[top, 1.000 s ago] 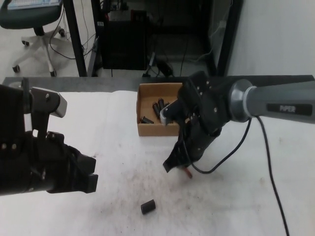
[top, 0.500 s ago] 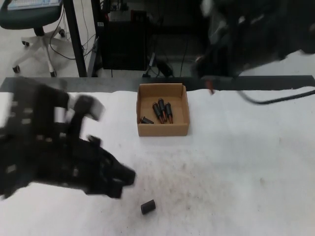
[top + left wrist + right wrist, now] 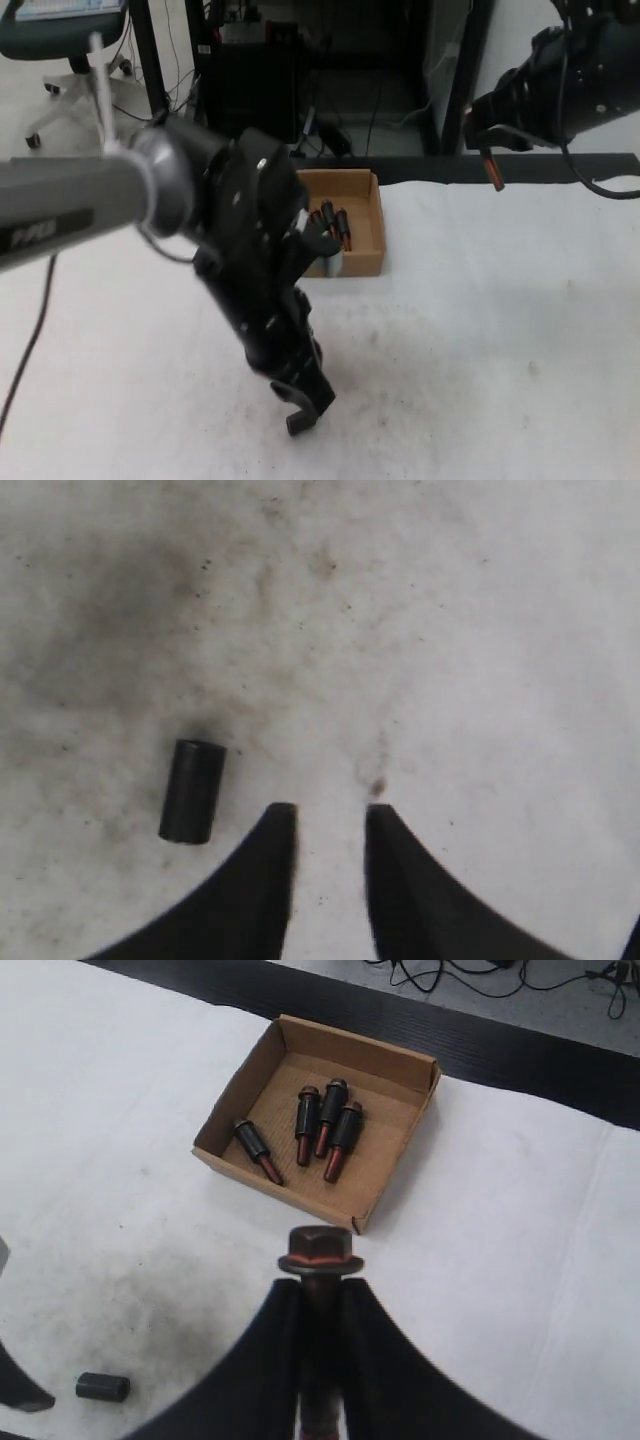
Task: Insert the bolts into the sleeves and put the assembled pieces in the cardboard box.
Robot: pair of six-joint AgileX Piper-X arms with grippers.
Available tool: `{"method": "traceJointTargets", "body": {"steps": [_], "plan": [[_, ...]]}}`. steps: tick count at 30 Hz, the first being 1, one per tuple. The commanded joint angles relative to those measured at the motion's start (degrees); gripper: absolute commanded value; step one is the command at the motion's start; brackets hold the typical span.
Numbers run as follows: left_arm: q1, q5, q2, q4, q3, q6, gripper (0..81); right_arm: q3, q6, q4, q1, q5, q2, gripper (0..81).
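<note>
Left gripper (image 3: 330,815), fingers slightly apart, hangs just beside the loose sleeve (image 3: 192,791), well nearer than the cardboard box (image 3: 385,1138); likely aligning a grasp. Right gripper (image 3: 320,1298), right of box, clamps a flanged bolt (image 3: 320,1258), presumably awaiting that sleeve.

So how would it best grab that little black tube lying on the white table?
Probably across the middle of the sleeve, from straight above. It lies on its side on the bench, so only its curved flanks are free; the grip should straddle its short width, square to its long axis. The left end effector, open, sits just beside it.
</note>
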Motion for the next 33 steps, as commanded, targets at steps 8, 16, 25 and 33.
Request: {"method": "traceJointTargets", "body": {"steps": [8,16,25,33], "plan": [[-2.76,-13.05,3.87,4.74,-3.43,7.75,55.0,-0.37,1.41,0.37,-0.84,-5.62,-0.94,0.8],[-3.13,-18.77,8.01,5.49,-3.43,14.17,55.0,-0.37,1.73,1.7,-0.84,-5.92,-0.94,0.8],[-3.13,-24.42,9.91,0.22,-3.43,20.28,55.0,-0.37,1.73,2.9,-0.84,-5.92,-0.94,0.8],[-3.13,-23.66,9.91,-1.7,-3.43,19.64,55.0,-0.17,1.73,2.14,-0.84,-5.79,-0.94,0.8]]}}
